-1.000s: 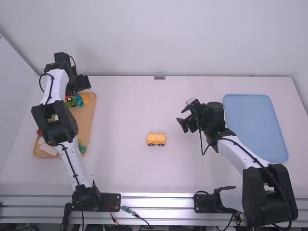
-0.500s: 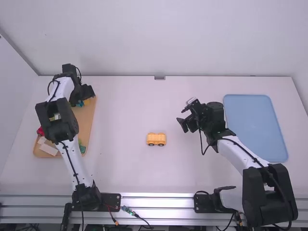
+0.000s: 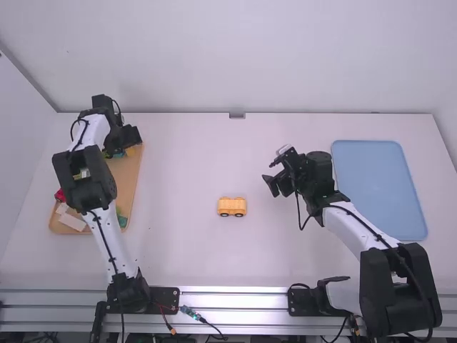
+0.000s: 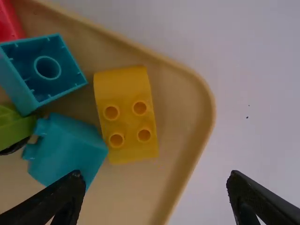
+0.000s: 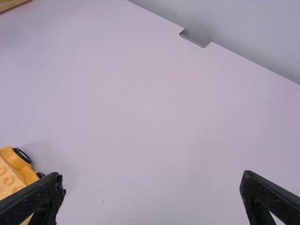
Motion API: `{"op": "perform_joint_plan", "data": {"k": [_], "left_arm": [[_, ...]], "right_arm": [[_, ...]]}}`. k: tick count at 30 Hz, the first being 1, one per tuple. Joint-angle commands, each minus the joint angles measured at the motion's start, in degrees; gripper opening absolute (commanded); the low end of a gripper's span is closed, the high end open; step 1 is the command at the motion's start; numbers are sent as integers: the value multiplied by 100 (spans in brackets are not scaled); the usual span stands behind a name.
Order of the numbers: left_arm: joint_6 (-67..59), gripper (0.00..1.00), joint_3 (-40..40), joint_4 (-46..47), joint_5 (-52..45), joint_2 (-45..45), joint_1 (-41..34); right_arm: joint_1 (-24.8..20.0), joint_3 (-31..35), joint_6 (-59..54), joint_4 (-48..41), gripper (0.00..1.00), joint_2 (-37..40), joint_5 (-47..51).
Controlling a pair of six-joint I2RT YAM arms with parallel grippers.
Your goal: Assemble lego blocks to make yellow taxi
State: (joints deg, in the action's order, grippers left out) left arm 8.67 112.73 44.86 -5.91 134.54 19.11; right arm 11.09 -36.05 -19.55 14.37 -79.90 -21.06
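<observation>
Over the far end of the wooden tray, my left gripper points down at the blocks. In the left wrist view, a yellow block with four-stud top lies in the tray's corner, and my left gripper is open above it, holding nothing. A yellow wheeled base stands on the table's middle; part of this wheeled base shows in the right wrist view. My right gripper is right of it, above the table; in its wrist view the right gripper is open and holds nothing.
The wooden tray at the left also holds teal blocks, a green piece and a red piece. A blue tray lies at the right, beyond the right arm. The wall rises behind the table's far edge.
Since a second ago, my left gripper has shifted slightly right and toward the camera over the tray's far end. The right arm and the wheeled base have stayed still.
</observation>
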Motion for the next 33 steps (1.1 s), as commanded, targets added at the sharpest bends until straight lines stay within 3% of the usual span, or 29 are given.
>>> {"op": "perform_joint_plan", "data": {"k": [1,15,21,26,33], "left_arm": [[-99,82,137,41,-116,-5,-37],[-93,84,-241,-400,-114,-5,-37],[-38,78,-353,-527,-63,-5,-35],[229,68,-353,-534,260,-5,-37],[159,67,-353,-538,267,-5,-35]], "right_arm": [[13,-155,26,-9,99,140,15],[15,-155,26,-17,99,140,13],[13,-155,20,-24,99,140,15],[13,-155,7,-28,99,140,13],[15,-155,7,-28,99,140,15]]}}
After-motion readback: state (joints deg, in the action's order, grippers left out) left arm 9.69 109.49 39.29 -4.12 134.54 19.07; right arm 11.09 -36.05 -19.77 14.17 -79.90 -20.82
